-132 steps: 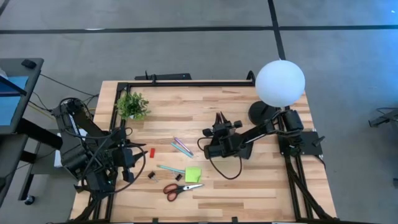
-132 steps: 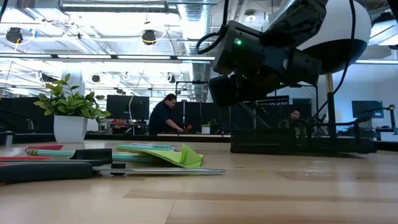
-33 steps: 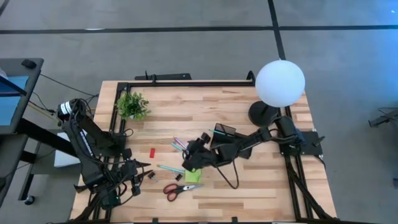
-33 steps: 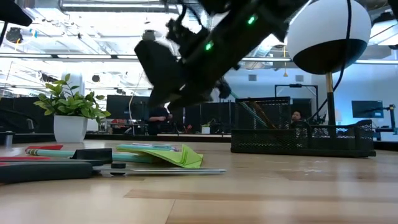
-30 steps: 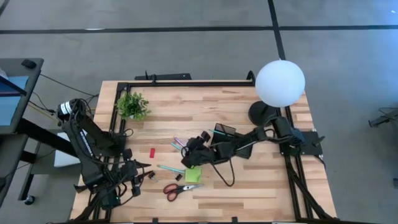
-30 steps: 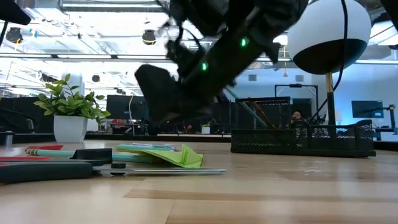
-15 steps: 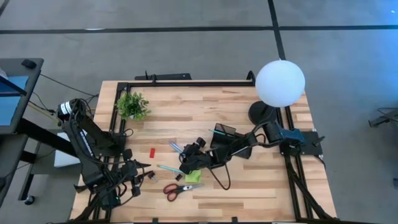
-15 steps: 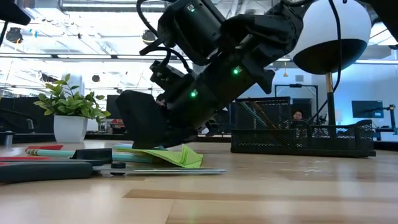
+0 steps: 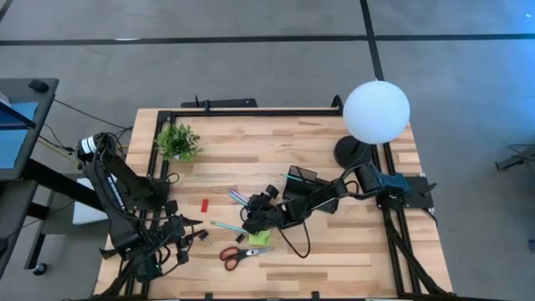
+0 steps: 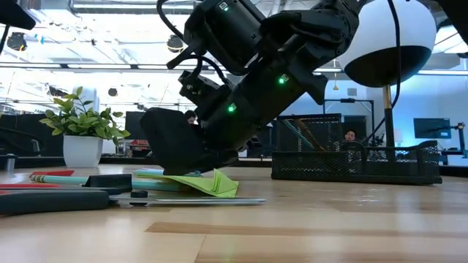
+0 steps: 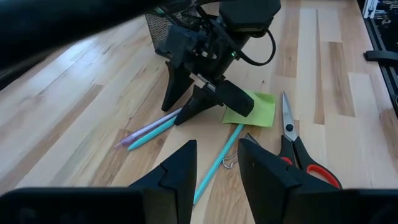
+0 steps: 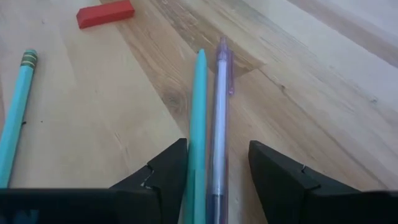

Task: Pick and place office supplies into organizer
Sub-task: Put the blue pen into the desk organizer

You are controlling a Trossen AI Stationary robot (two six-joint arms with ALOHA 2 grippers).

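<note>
A teal pen [image 12: 199, 106] and a purple pen [image 12: 221, 106] lie side by side on the table. My right gripper [image 12: 217, 168] is open and low over them, one finger on either side; it also shows in the high view [image 9: 251, 219]. Just near of it lies the lime-green sticky pad [image 9: 259, 235]. Around it lie the red-handled scissors [image 9: 242, 253], a teal pencil [image 9: 226, 227], a small red block [image 9: 204, 204] and black clips [image 9: 203, 237]. The black organizer [image 9: 303, 178] stands partly under the right arm. My left gripper [image 11: 214, 168] hangs open at the near left. My right gripper comes slanting down from the table's right, its fingers running along the two pens, near their ends closest to the organizer. One finger [image 12: 165, 171] stands right beside the teal pen; I cannot tell whether it touches the pen.
A small potted plant [image 9: 178, 142] stands at the far left. A white globe lamp [image 9: 376, 111] with a black base stands at the far right. Bare wood lies along the far side and at the near right.
My right gripper has gone down to the table and a little toward the left edge, ending over the teal and purple pens beside the sticky pad. The items on the table lie as before.
</note>
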